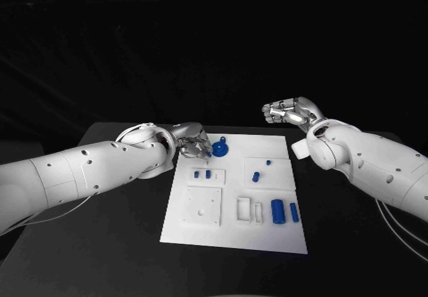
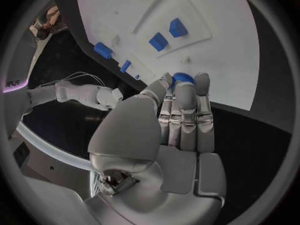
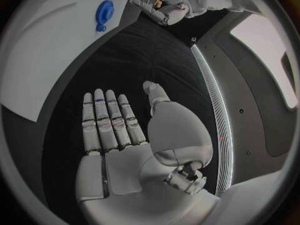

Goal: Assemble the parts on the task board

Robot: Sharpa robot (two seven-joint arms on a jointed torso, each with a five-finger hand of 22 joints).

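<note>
The white task board (image 1: 268, 235) lies in the middle of the black table. A blue gear (image 1: 221, 148) sits at its far left corner. My left hand (image 1: 192, 145) hovers just left of the gear, fingers (image 2: 187, 105) curled, holding a small blue part. The gear (image 2: 181, 77) shows just past their tips. From the right wrist the gear (image 3: 103, 12) and the left hand (image 3: 165, 7) are apart. My right hand (image 1: 290, 112) is raised beyond the board's far right corner, palm (image 3: 119, 130) flat and empty.
Two small blue parts (image 1: 202, 174) stand in a recessed plate, two more (image 1: 256, 176) on the right panel. Two long blue parts (image 1: 286, 211) lie near the front right beside white frames (image 1: 250, 209). A square white plate (image 1: 203, 206) sits front left.
</note>
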